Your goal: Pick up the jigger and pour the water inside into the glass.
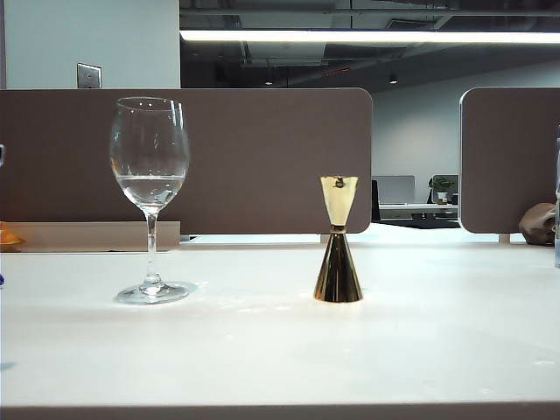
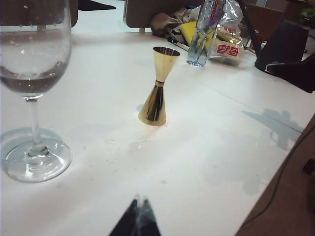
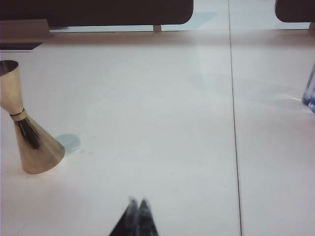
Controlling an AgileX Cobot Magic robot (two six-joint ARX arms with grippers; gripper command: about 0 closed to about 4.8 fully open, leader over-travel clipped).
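The gold jigger (image 1: 338,241) stands upright on the white table, right of the middle; it also shows as the jigger (image 2: 157,87) and the jigger (image 3: 27,127). Left of it stands the stemmed glass (image 1: 150,198), with clear water (image 1: 150,185) low in its bowl; the glass (image 2: 33,88) fills one side of the left wrist view. My left gripper (image 2: 139,200) is shut and empty, well short of both. My right gripper (image 3: 138,201) is shut and empty too, set back from the jigger and off to its side. Neither gripper shows in the exterior view.
Brown partition panels (image 1: 262,157) run along the table's far edge. A plastic water bottle (image 2: 203,34) and snack bags (image 2: 226,42) sit at the right end. A table seam (image 3: 232,123) runs past the right gripper.
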